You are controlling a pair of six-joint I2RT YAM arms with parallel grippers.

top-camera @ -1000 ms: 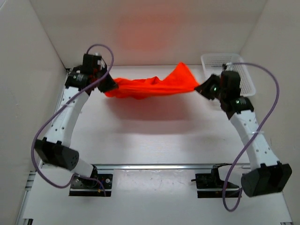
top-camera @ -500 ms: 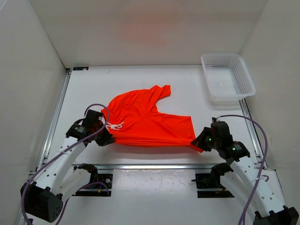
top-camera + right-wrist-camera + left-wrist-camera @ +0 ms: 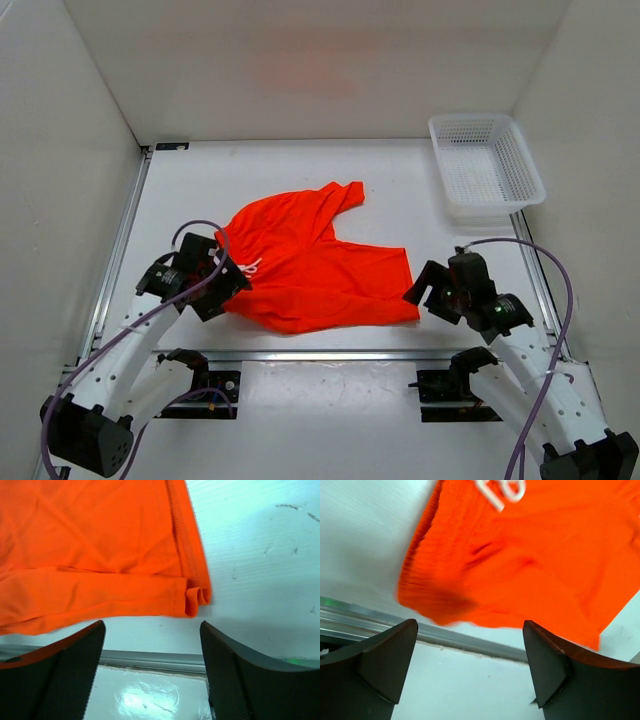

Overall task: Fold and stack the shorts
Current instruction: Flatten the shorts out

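The bright orange-red shorts [image 3: 310, 270] lie spread flat on the white table, one leg reaching toward the back, and the white drawstring [image 3: 248, 267] shows near their left edge. My left gripper [image 3: 226, 293] stands open just off their near left corner, holding nothing. My right gripper [image 3: 418, 288] stands open just off the near right corner. In the left wrist view the shorts [image 3: 535, 555] and drawstring [image 3: 502, 492] lie beyond my open gripper [image 3: 470, 667], apart from the fingers [image 3: 385, 660]. In the right wrist view the hem corner of the shorts [image 3: 192, 597] sits ahead of the open gripper [image 3: 152, 667].
A white mesh basket [image 3: 487, 165] stands at the back right. A metal rail [image 3: 320, 354] runs along the table's near edge, close under both grippers, with the arm bases on its near side. White walls close in the left, right and back sides.
Both grippers have opened and let go of the shorts. The near edge of the fabric has dropped onto the table, and both grippers now stand slightly clear of it.
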